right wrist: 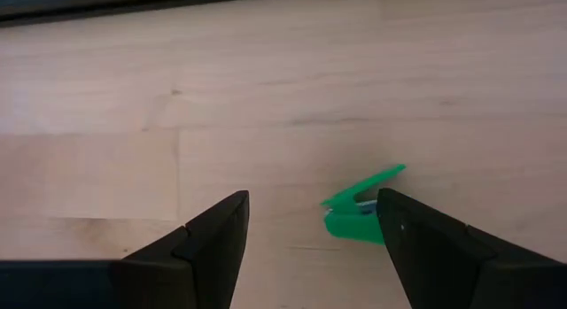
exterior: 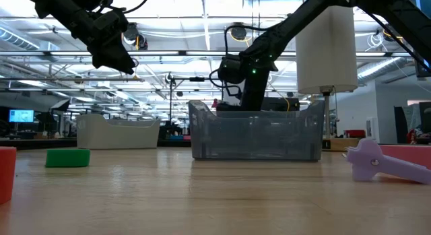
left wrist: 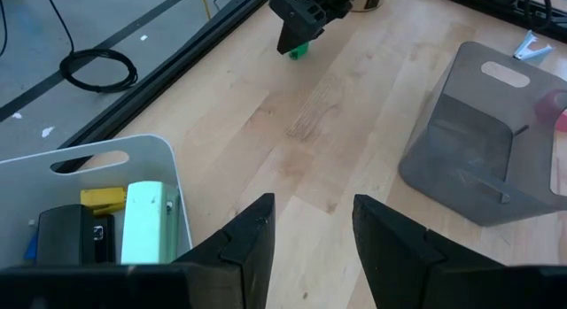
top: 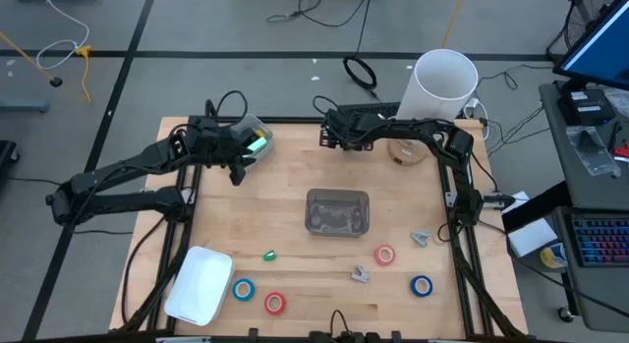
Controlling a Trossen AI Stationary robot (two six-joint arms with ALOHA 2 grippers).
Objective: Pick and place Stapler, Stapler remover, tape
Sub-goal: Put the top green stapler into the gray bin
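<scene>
Hovering open-jawed beside the white bin [left wrist: 106, 163], left gripper [left wrist: 312, 222] empty.
Resting inside that bin: mint stapler [left wrist: 142, 222]; right gripper [right wrist: 310, 225] open past it, over a green clip [right wrist: 359, 210].

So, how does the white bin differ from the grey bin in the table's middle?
The white bin is opaque and stands at the table's far left; the grey bin is see-through and central. The white bin holds a mint-green stapler; the grey bin looks empty. Both have handle slots.
</scene>
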